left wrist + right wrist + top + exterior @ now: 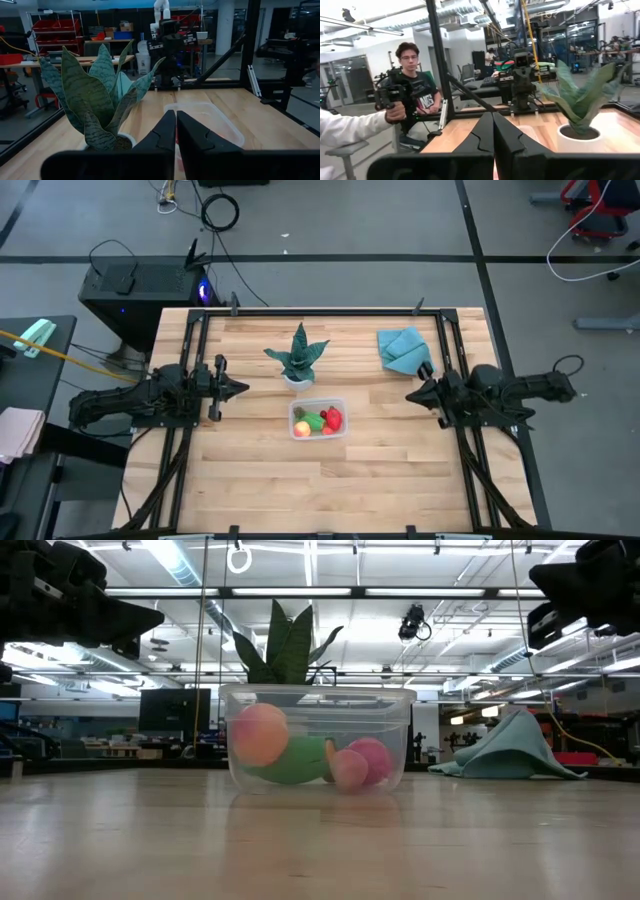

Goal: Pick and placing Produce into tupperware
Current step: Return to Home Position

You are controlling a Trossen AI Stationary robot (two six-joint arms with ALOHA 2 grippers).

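Step in hand, by my reading: both arms are parking at home, with nothing to carry. The left gripper is pointing at the tupperware tub from the tub's left, well apart from it. The right gripper is facing the tub from its right, also well apart. Both pairs of jaws are sitting pressed together, gripping nothing.

To do this well, I judge the arms should be keeping the jaws closed and travelling high, straight away from the tub. That keeps them off the snake plant just behind the tub and the blue cloth behind the tub to its right.

The produce is lying inside the tub: an orange peach, a green oval piece, a red piece and a smaller pinkish-orange piece, all crowding together.

- Tub: clear thin plastic with rounded corners, probably light and easy to nudge.
- Fruit: smooth, matt and rounded, likely to roll if bumped.
- Plant: stiff, pointed, mottled leaves in a white pot.
- Cloth: soft, crumpling into a peak.
- Table: pale, smooth wood planks.
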